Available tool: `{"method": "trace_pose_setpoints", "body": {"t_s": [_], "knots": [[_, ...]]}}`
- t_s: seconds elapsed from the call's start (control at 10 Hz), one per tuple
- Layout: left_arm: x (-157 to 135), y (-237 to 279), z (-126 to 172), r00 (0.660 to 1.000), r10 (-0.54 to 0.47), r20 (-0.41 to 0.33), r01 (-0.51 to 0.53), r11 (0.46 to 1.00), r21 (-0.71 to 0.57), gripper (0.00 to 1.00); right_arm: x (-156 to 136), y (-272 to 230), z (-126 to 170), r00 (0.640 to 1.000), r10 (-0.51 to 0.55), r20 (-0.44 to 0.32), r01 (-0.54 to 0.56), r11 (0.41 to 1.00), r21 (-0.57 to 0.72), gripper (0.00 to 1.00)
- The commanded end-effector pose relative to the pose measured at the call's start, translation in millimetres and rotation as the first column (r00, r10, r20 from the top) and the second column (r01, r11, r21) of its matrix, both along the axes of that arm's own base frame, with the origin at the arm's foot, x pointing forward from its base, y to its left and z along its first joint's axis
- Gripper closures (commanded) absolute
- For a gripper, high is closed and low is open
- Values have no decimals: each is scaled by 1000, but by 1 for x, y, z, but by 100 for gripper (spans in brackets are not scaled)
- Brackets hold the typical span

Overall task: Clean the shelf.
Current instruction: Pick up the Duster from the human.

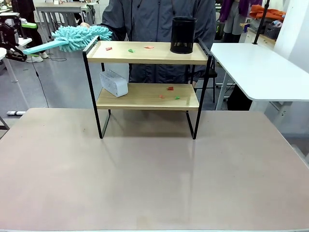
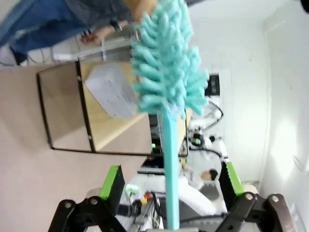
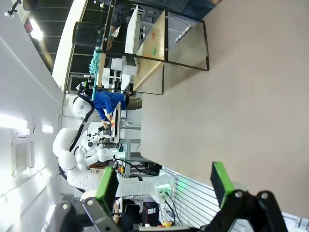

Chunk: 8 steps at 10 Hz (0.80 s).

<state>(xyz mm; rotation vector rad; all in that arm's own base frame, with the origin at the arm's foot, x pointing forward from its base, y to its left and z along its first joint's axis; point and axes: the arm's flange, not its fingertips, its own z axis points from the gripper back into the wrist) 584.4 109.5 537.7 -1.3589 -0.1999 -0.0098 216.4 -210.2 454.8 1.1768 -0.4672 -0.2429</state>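
The shelf stands at the far middle of the brown table with a person close behind it, a black mesh cup at the right end of its top board, a white box at the left of the lower board and red and green scraps on both, leaving the whole near tabletop bare. The left gripper has its jaws wide, the teal duster's thin handle running between the fingers without touching either pad, its fluffy head at the shelf's top left corner. The right gripper hangs wide and empty over bare table, well apart from the shelf.
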Motion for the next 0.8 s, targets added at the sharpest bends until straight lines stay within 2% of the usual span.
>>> {"method": "trace_pose_setpoints", "body": {"t_s": [0.0, 0.1, 0.2, 0.3, 0.7], "knots": [[-13, -18, 7, 993, -117, -31, 117, 993, -8, 0, 0, -1, 1, 999, 8, 32, -8, 1000, 0, 0], [-22, -33, 4, 975, -216, -60, 216, 976, -10, 0, 0, -1, 1, 999, 8, 32, -8, 1000, 0, 0], [-26, -41, -1, 974, -222, -41, 223, 974, 28, 0, 0, -1, 1, 999, 8, 32, -8, 1000, 0, 0], [-25, -42, -3, 969, -237, -63, 240, 970, 40, 0, 0, -1, 1, 999, 8, 32, -8, 1000, 0, 0], [-19, -39, -1, 973, -225, -59, 226, 974, 18, 0, 0, -1, 1, 999, 8, 32, -8, 1000, 0, 0]]}}
